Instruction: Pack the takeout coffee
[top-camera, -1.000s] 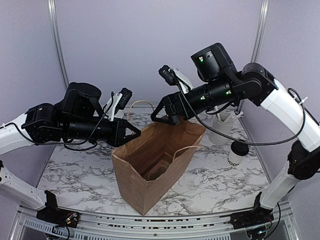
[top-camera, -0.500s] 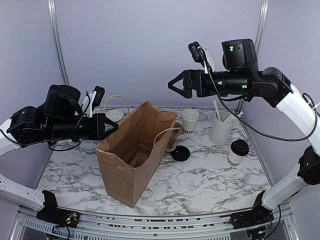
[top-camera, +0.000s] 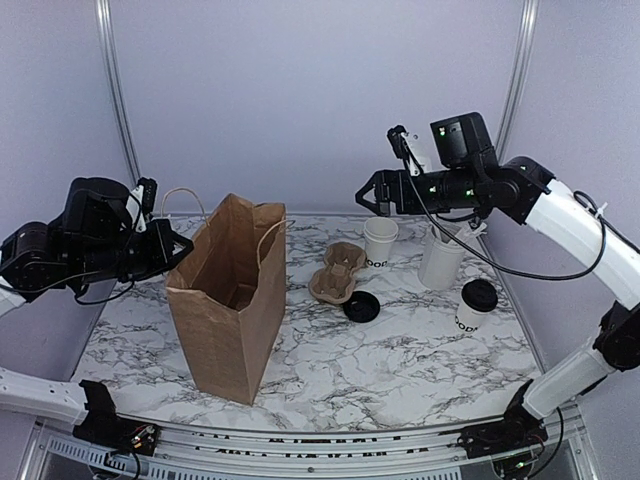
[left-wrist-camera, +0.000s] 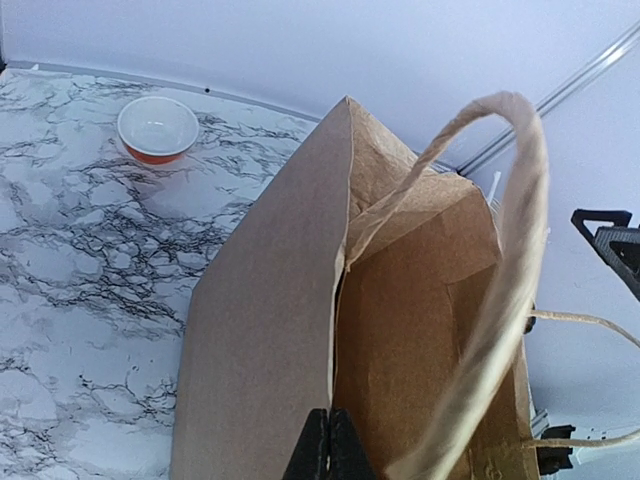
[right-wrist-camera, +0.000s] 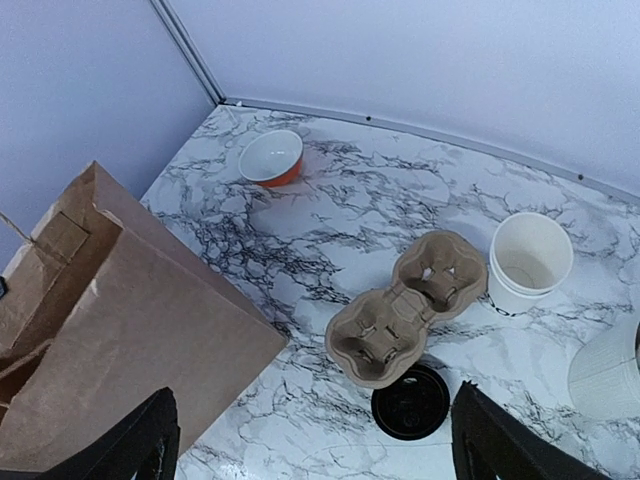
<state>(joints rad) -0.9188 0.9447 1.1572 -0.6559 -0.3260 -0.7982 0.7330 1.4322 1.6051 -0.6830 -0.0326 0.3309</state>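
Lavender walls (top-camera: 300, 90) enclose the white marble-patterned table (top-camera: 400, 360). On its left stands an open brown paper bag (top-camera: 225, 310), its rim pinched by the closed left gripper (left-wrist-camera: 325, 445). The right gripper (top-camera: 368, 192) hangs above the back, jaws wide and empty. The takeout coffee (top-camera: 477, 303), lidded, stands upright near the right edge, beside the utensil cup (top-camera: 442, 262).

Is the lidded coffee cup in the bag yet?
Out: the lidded cup stands upright on the table, well right of the paper bag.
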